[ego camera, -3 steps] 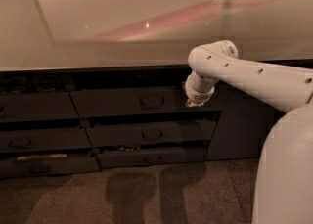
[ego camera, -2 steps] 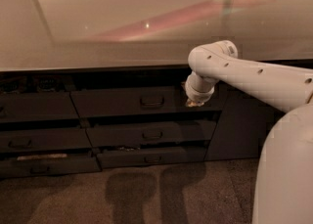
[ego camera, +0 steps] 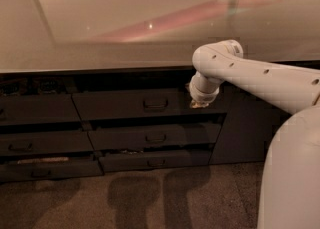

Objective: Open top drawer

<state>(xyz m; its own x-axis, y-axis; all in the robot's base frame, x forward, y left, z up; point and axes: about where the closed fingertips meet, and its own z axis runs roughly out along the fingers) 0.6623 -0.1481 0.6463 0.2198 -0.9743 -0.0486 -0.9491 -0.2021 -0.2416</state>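
The top drawer (ego camera: 125,106) is the widest dark grey-brown front just under the counter, with a small dark loop handle (ego camera: 156,104) at its centre. A dark gap shows above its front, and its inner tray is hidden. My white arm reaches in from the right. Its wrist (ego camera: 204,87) points down in front of the drawer's right end. My gripper (ego camera: 198,104) hangs below the wrist, to the right of the handle and apart from it. Most of it is hidden by the wrist.
A pale glossy countertop (ego camera: 125,38) overhangs the drawers. Two narrower drawers (ego camera: 155,137) (ego camera: 155,162) lie below the top one, and more drawers (ego camera: 37,109) stand in the left column. A dark cabinet panel (ego camera: 240,128) is at the right. My white base (ego camera: 292,173) fills the lower right.
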